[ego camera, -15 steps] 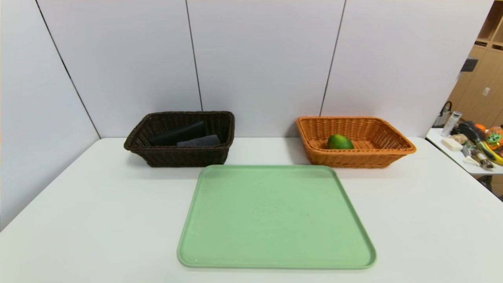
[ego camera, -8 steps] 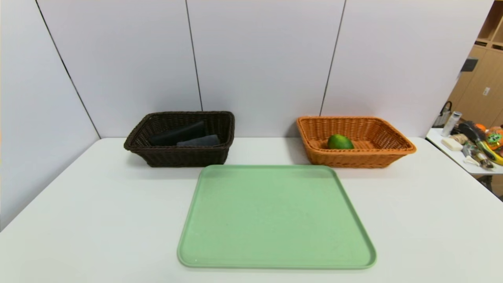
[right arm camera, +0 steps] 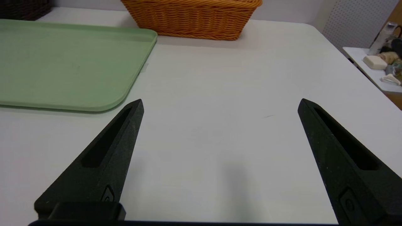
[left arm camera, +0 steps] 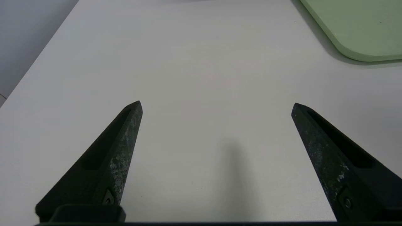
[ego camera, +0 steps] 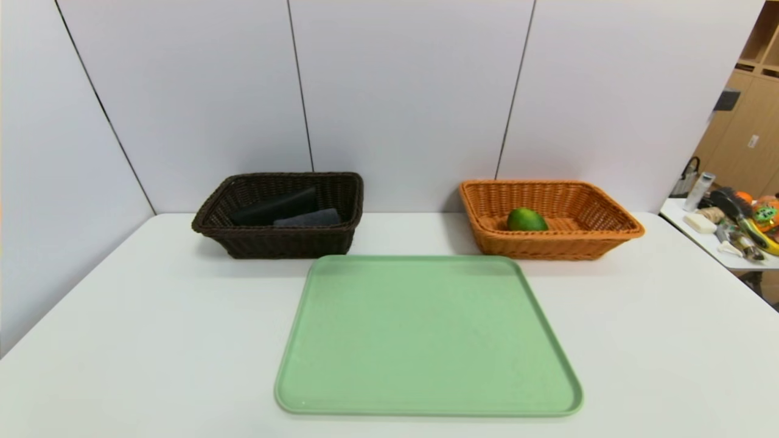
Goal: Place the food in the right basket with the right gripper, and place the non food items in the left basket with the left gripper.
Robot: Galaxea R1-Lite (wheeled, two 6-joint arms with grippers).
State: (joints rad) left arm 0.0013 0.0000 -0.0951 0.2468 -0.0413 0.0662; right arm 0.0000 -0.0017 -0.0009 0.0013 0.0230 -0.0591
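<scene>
Food (ego camera: 526, 219) sits in the right basket (ego camera: 608, 234) at two o'clock; left gripper (left arm camera: 216, 105) and right gripper (right arm camera: 220, 102) fingers gape empty—best stay parked off the bench (ego camera: 152, 340).

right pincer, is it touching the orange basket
Apart. The right wrist view shows the open, empty right pincer over bare white table, with the orange basket well beyond its fingertips, by the green tray.

Lab: white partition panels (ego camera: 401, 91), prop-cluttered side table (ego camera: 718, 243).
</scene>
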